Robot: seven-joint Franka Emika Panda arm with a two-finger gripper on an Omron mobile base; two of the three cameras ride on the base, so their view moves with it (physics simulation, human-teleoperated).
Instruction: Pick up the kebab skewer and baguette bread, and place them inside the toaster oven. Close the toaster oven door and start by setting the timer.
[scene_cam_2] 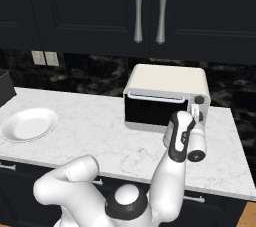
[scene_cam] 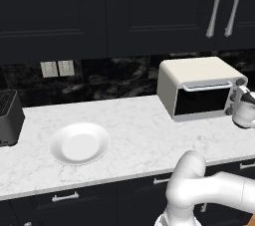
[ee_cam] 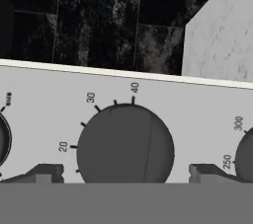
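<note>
My pincer [ee_cam: 126,173] stands wide open with nothing in it, its two dark tips [ee_cam: 47,172] spread to either side of a round dark knob [ee_cam: 125,145]. The knob sits straight ahead between the tips, close in front of me; I cannot tell whether a tip touches it. Numbers run round its rim on the pale control panel [ee_cam: 44,104]. Two more knobs flank it, one off each tip, cut by the edges of my hand view.

That panel is the right end of the oven [scene_cam_2: 165,96], a cream box right in front of my pincer. Its door [scene_cam_2: 154,111] is shut, dark glass with a silver bar handle [scene_cam_2: 156,96] along the top, lying off to my pincer's left. I cannot see through the glass to tell what is inside.

Farther left, well apart from me, an empty white plate [scene_cam: 79,143] rests on the counter [scene_cam: 139,130], and beyond it a small black toaster [scene_cam: 9,116] stands at the far end.

The counter is white marble with grey veining. Behind it runs a dark veined backsplash with a pale outlet plate [scene_cam: 57,68], and above hang black cabinets with long silver handles [scene_cam_2: 149,10].
</note>
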